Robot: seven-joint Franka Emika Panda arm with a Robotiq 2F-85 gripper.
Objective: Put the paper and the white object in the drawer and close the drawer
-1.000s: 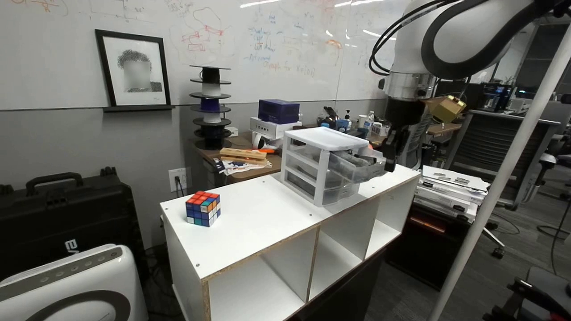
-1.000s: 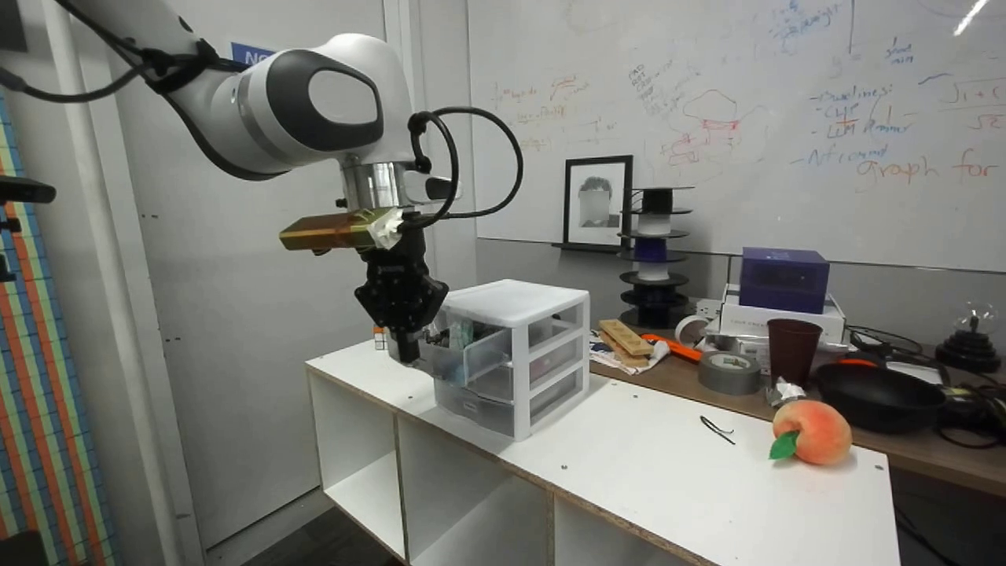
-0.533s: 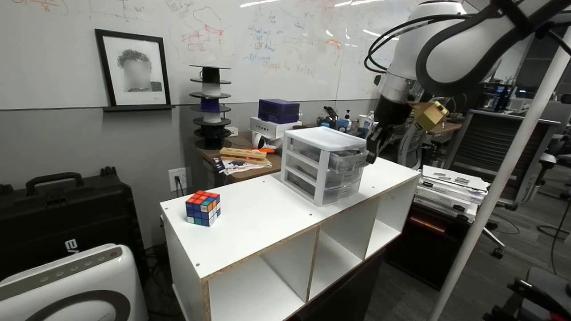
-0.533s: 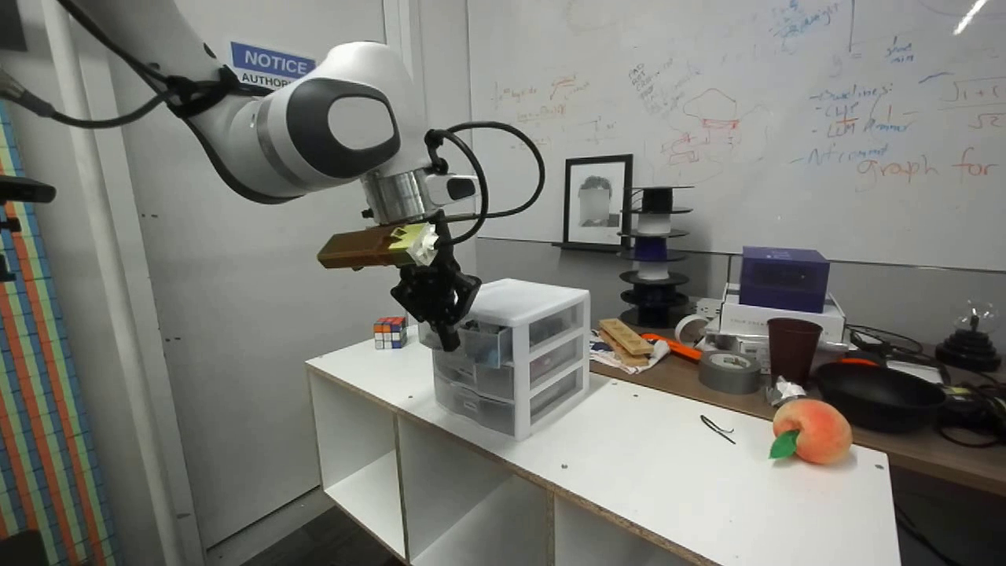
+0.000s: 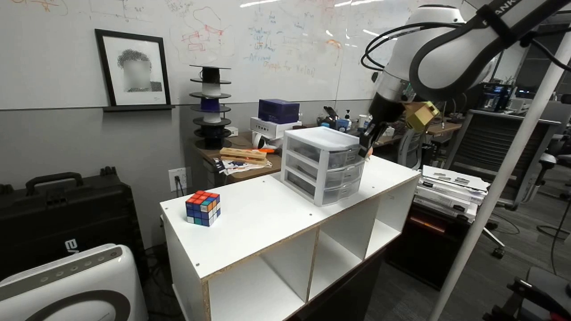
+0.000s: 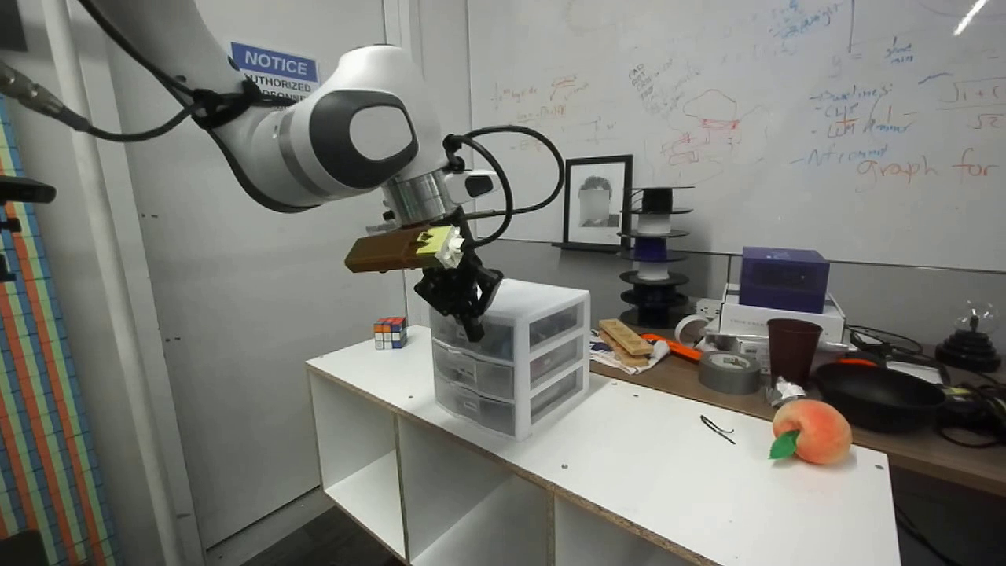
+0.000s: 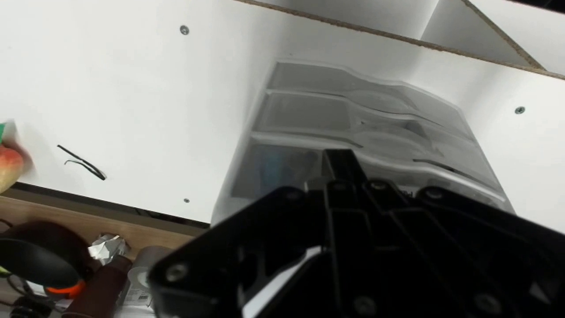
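Observation:
The top translucent drawer (image 5: 341,159) of the small white-framed chest (image 5: 322,178) sits level with the two drawers below it. Its front also shows in the other views (image 6: 501,339) (image 7: 287,170). Dim dark and bluish shapes show through its plastic. The paper and the white object cannot be made out in any view. My gripper is tilted, with its fingers together and nothing visible between them. Its fingertips are at the top drawer's front, in both exterior views (image 5: 363,153) (image 6: 474,330) and in the wrist view (image 7: 342,165).
The chest stands on a white cubby shelf (image 6: 629,472). A Rubik's cube (image 5: 203,208), a peach (image 6: 813,431) and a black twist tie (image 6: 717,429) also lie on the shelf. A desk behind holds a pan (image 6: 879,399), a dark cup (image 6: 792,351) and tape (image 6: 729,371).
The top drawer has slid from pulled well out to level with the others. My gripper has moved toward the chest with it and tilted.

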